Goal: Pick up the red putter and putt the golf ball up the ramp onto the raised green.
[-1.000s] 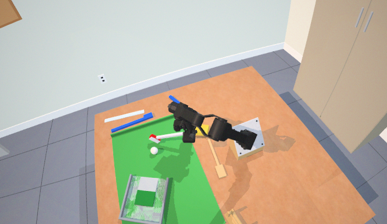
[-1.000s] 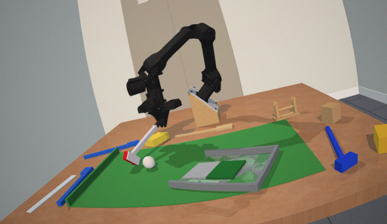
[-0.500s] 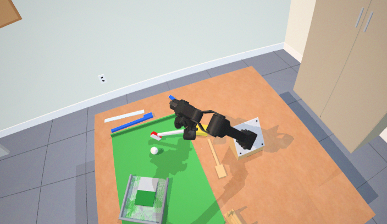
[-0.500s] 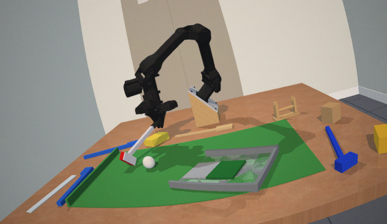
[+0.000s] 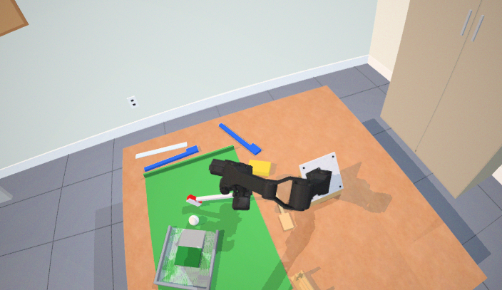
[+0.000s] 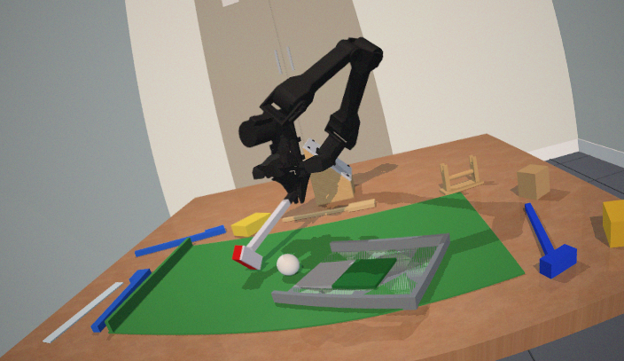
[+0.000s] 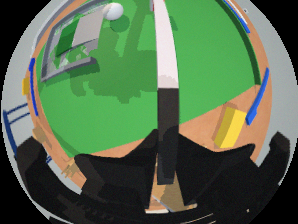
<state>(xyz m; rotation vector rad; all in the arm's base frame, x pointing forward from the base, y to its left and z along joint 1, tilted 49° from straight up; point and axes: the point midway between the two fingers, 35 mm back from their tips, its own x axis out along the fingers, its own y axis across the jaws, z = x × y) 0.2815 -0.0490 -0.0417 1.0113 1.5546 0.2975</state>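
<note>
My gripper (image 5: 234,195) (image 6: 292,195) is shut on the black grip of the red putter (image 5: 210,197) (image 6: 267,228) (image 7: 164,43). The putter slants down to the green mat (image 5: 244,235) (image 6: 198,293) (image 7: 133,103); its red and grey head (image 5: 192,199) (image 6: 245,255) sits low over the mat. The white golf ball (image 5: 193,219) (image 6: 288,263) (image 7: 115,10) lies on the mat just beside the head, between it and the ramp. The grey ramp (image 5: 192,239) (image 6: 319,275) (image 7: 87,30) leads up to the raised dark green pad (image 5: 187,256) (image 6: 363,272) inside a grey frame (image 5: 162,254) (image 6: 368,301).
A green wall (image 5: 188,159) (image 6: 147,283) edges the mat's far end. Blue sticks (image 5: 170,158) (image 5: 238,138) (image 6: 179,240), a white strip (image 5: 160,149) (image 6: 82,312), yellow blocks (image 5: 259,167) (image 6: 249,223) (image 6: 613,223), a blue hammer (image 6: 549,242), a wooden stick (image 6: 331,209), a small wooden rack (image 6: 460,176) and a tan cube (image 6: 533,181) lie around.
</note>
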